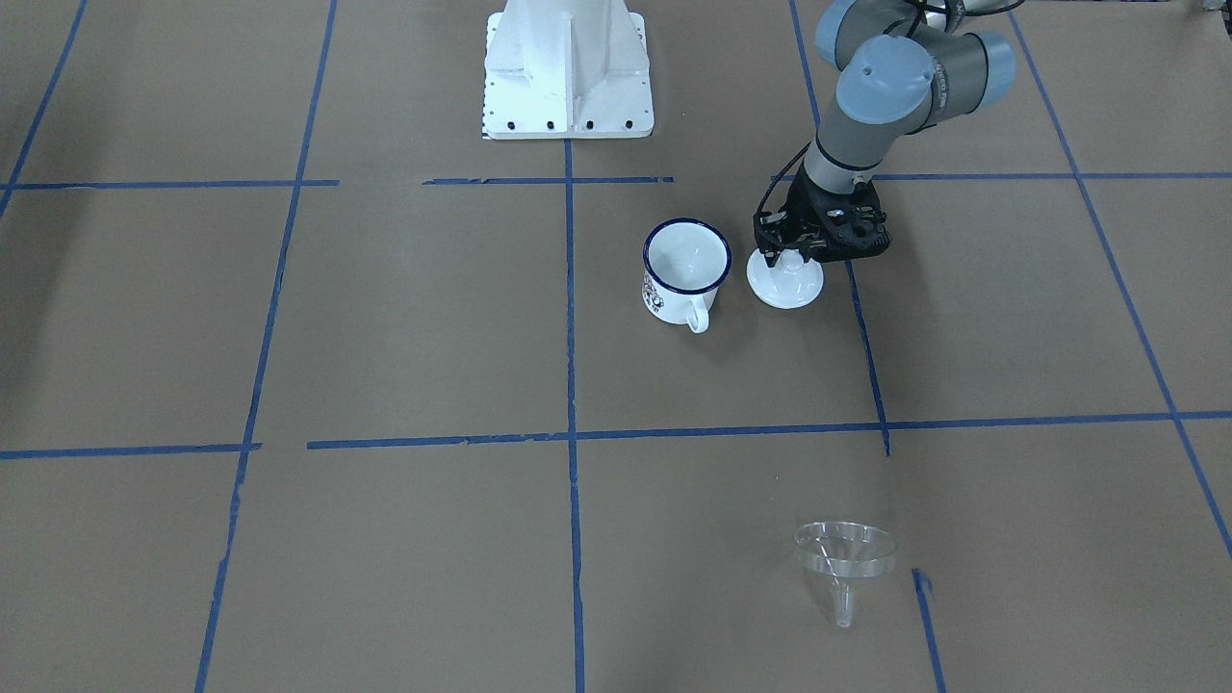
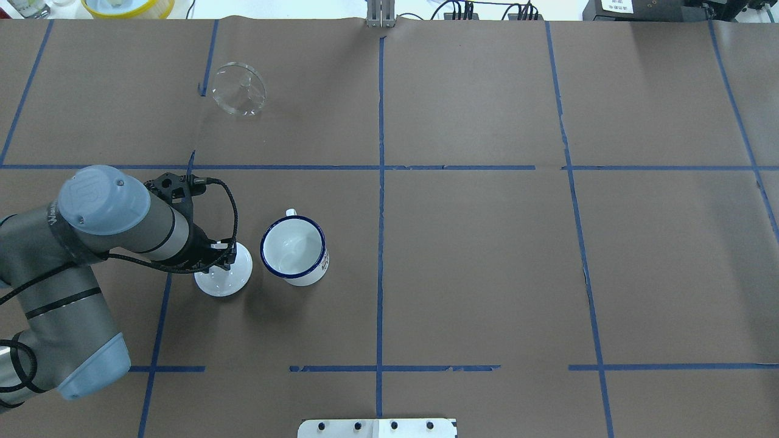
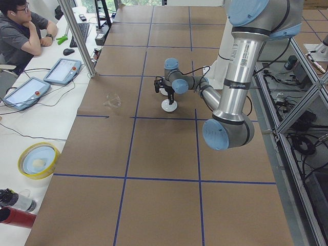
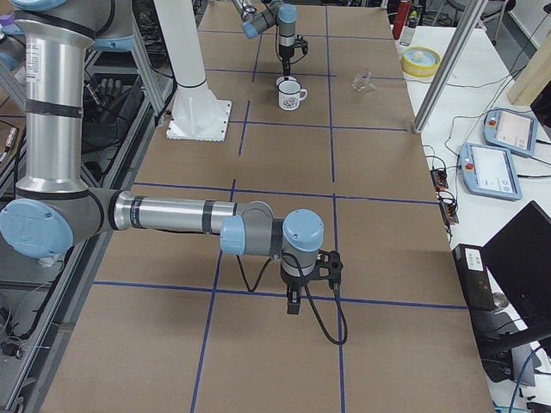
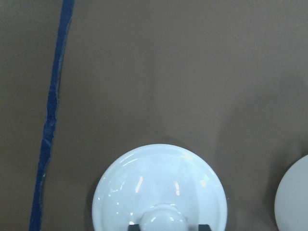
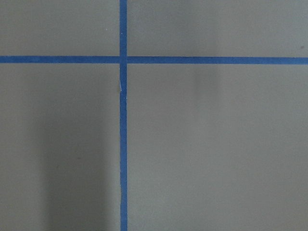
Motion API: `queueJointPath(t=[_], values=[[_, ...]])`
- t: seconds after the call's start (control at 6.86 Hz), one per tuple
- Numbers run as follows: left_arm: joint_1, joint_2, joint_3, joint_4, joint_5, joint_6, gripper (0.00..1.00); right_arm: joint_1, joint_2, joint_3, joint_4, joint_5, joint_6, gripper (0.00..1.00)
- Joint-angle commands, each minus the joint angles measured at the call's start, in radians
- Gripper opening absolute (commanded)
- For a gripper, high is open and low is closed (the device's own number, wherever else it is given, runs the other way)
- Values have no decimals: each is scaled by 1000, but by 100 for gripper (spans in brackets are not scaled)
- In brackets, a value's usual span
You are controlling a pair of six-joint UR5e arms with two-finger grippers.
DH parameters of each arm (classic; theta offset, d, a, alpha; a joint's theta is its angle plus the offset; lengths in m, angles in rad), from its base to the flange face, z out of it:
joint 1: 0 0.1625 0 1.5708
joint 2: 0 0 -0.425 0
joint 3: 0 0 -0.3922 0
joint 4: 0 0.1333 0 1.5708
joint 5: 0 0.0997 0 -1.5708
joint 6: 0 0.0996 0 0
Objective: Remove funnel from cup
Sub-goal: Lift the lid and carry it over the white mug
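the funnel [image 1: 845,553] lies on the surface [image 1: 404,327], well apart from the cup [image 1: 686,271], which stands upright and empty, so the removal itself looks done. the left tool [image 1: 789,258] straddles the knob of a white lid [image 1: 787,287] that rests just beside the cup; i cannot tell whether it is clamped on the knob. the right tool [image 4: 294,299] hangs over bare surface well away, its state unclear. i judge the next move needs a closed grip on the knob and a lift of the lid over the cup.

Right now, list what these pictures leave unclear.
- Left gripper grip on the lid knob: cut off by the left wrist view's bottom edge, hidden by the wrist overhead.
- Right gripper open or closed: no fingertips in the right wrist view, no clear gap in the right view.
- Cup print: too small.
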Motion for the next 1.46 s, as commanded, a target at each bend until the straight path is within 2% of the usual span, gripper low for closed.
queueJointPath(t=[0.0,0.15,0.29,0.58,0.73,0.87,1.02,1.31], values=[[-5,7,-24,4,1,0,0,0,0,0,0,0,0,100],[-9,7,-38,18,1,-2,0,0,0,0,0,0,0,100],[-11,7,-114,97,1,-2,0,0,0,0,0,0,0,100],[-14,-8,-350,338,1,-2,0,0,0,0,0,0,0,100],[-17,-104,-388,450,-17,-41,0,0,0,0,0,0,0,100],[-12,-247,-346,554,-36,-101,0,0,0,0,0,0,0,100],[-8,-338,-263,563,-36,-157,0,0,0,0,0,0,0,100],[-6,-388,-123,525,-33,-172,0,0,0,0,0,0,0,100]])
